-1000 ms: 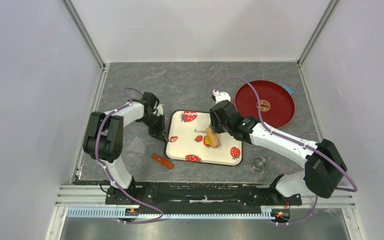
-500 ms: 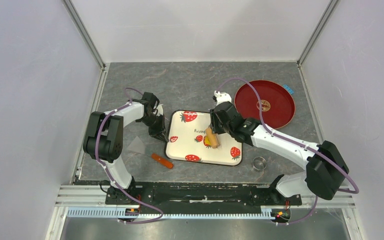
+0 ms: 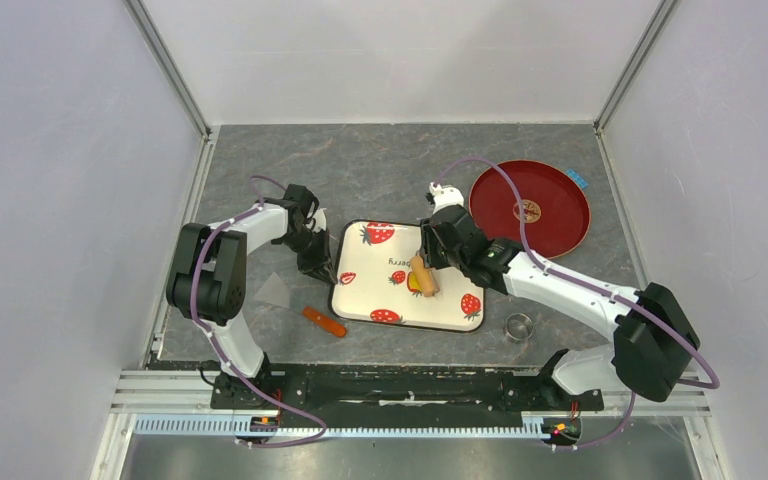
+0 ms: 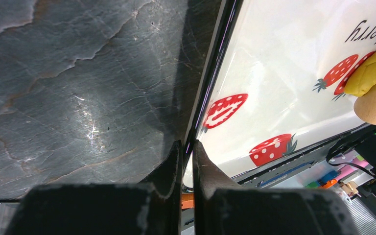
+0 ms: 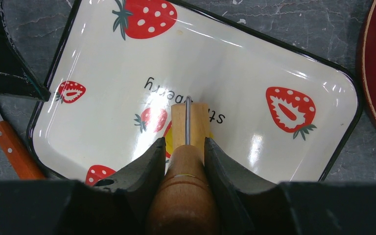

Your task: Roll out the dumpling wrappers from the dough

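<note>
Firmly, right gripper (image 5: 185, 145) clasps cylindrical wooden roller (image 5: 198, 122) on soft yellow dough (image 4: 367, 73); left gripper (image 4: 187, 147) pinches glossy tray (image 4: 215, 73) rim.

The tray (image 5: 254, 73) bears black lettering "st…berry" (image 5: 159, 87) (upside down from the right wrist), with the roller (image 5: 190, 128) covering the middle.

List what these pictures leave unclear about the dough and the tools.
- Dough: mostly under the wooden roller in every view, so its outline and flatness cannot be told.
- Wooden roller: cut off by the right edge in the left wrist view.
- Small item on the red plate: top view, too small to identify.
- Left hand on the tray rim: grip depth hidden by its own fingers.
</note>
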`<action>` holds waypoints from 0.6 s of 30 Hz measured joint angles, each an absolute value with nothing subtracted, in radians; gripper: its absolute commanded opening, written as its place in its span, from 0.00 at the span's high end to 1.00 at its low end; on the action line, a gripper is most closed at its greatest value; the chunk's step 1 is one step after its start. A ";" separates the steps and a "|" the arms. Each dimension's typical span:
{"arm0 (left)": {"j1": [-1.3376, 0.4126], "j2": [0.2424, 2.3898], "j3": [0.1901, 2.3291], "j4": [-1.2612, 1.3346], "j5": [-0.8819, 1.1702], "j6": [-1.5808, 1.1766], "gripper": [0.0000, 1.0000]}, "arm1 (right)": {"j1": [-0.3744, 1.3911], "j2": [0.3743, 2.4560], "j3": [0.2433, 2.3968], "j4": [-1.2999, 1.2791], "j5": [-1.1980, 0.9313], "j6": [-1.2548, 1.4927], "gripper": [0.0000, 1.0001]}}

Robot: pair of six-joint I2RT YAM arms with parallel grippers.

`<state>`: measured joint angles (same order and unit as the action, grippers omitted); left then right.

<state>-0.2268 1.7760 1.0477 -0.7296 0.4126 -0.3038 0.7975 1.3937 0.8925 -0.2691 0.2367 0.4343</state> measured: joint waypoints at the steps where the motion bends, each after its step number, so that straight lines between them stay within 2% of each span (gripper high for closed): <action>1: -0.227 1.776 1.048 -0.730 0.413 -0.304 0.98 | 0.798 1.394 0.892 -0.269 0.237 0.434 1.00; 18: -0.227 1.776 1.048 -0.730 0.413 -0.304 0.98 | 0.810 1.402 0.902 -0.270 0.237 0.433 1.00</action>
<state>-0.2268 1.7760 1.0477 -0.7296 0.4126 -0.3038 0.8097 1.4017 0.9016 -0.2703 0.2375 0.4328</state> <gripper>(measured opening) 0.108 0.346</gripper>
